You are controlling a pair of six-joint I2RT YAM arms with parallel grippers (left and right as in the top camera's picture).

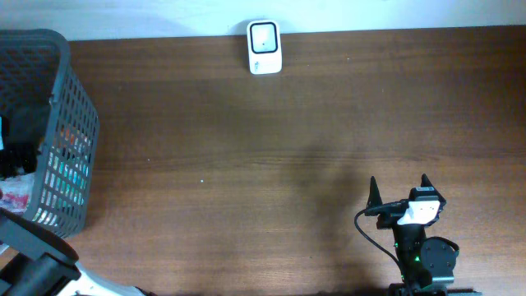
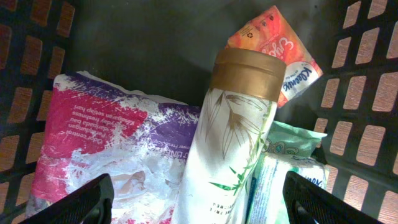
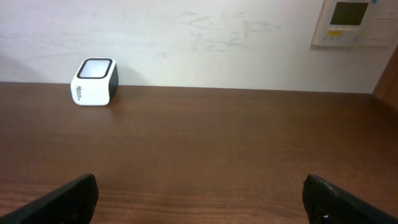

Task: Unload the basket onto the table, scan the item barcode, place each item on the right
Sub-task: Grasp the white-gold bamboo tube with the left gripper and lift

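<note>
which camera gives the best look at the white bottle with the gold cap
The left wrist view: the white leaf-printed plastic bottle with a gold cap fills the middle, cap and print clear. Overhead shows only the dark plastic mesh basket, the bottle not discernible. The right wrist view misses it entirely.

Shop-like checkout: barcode scanner (image 1: 265, 47), basket (image 1: 74, 140)

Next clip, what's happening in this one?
The left end effector is inside the basket, open over a white bottle with a gold cap, not gripping it. Soft packets lie beside it. The right end effector sits open over the table, holding nothing. The scanner stands at the table's far edge.
</note>
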